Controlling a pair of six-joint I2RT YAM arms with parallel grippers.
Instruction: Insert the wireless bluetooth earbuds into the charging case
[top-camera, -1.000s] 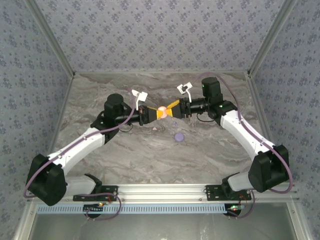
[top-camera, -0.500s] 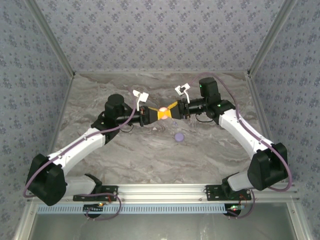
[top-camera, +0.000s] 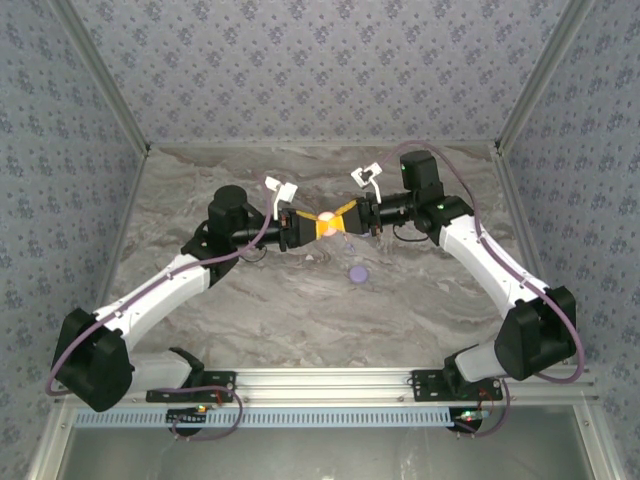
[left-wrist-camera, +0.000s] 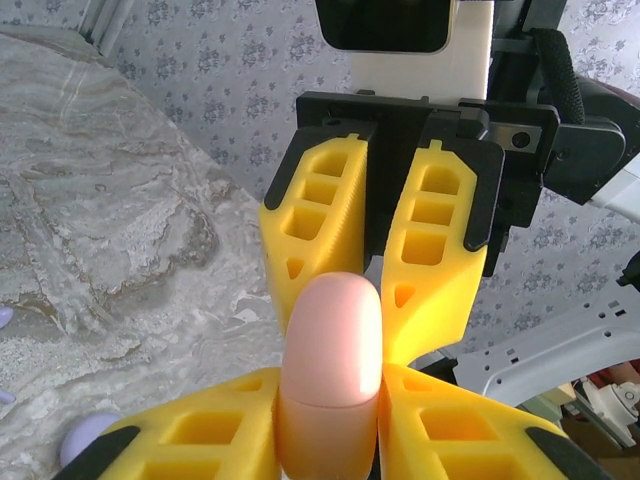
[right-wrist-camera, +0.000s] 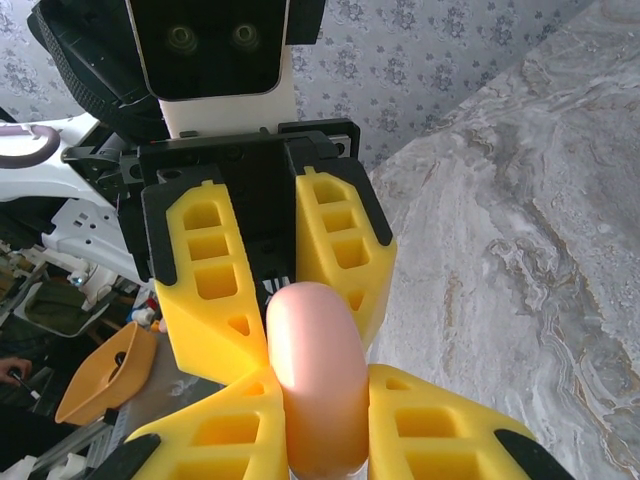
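Top external: grey marbled tabletop (top-camera: 250, 300), floral wallpaper (top-camera: 320, 70) all round, and left gripper (top-camera: 321, 226) and right gripper (top-camera: 336, 222), hollow-celled yellow fingers (right-wrist-camera: 340, 250), both clamp one smooth, rounded pink case (top-camera: 327, 218)!

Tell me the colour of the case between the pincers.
Salmon pink; the charging case shows best in the left wrist view.

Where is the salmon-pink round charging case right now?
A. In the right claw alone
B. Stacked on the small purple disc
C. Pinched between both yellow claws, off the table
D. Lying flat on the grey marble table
C: the salmon-pink round charging case is flanked by the left claw and the right claw at once, clear of the grey marble table.
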